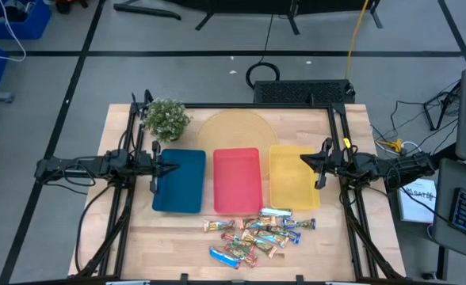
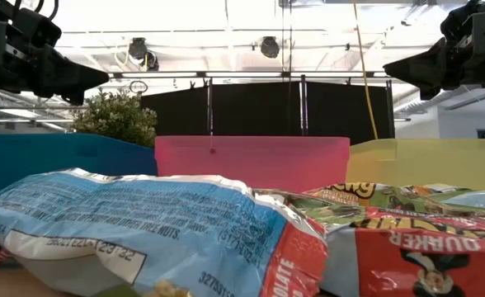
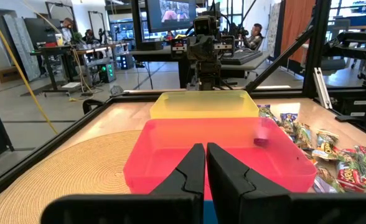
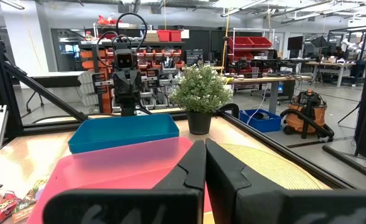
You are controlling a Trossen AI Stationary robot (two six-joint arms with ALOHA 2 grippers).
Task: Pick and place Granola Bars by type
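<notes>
While nothing is yet sorted, small shiny foil-wrapped Granola Bars (image 1: 257,229) heaped loose at 6 o'clock on wooden table (image 1: 177,237), just below flat red plastic tray (image 1: 237,180); flat blue plastic tray (image 1: 178,180) at 9 o'clock of red, flat yellow plastic tray (image 1: 294,176) at 3 o'clock; all three look bare. Left gripper (image 1: 172,168) hovering over blue tray's edge, fingers pinched narrow, holding nothing; right gripper (image 1: 305,159) over yellow tray, fingers likewise nearly together, empty. Probably best: open wide first; pick an outlying bar at pile's rim, not the overlapped middle; descend straight, pinch across the short side; keep one wrapper type per tray.
</notes>
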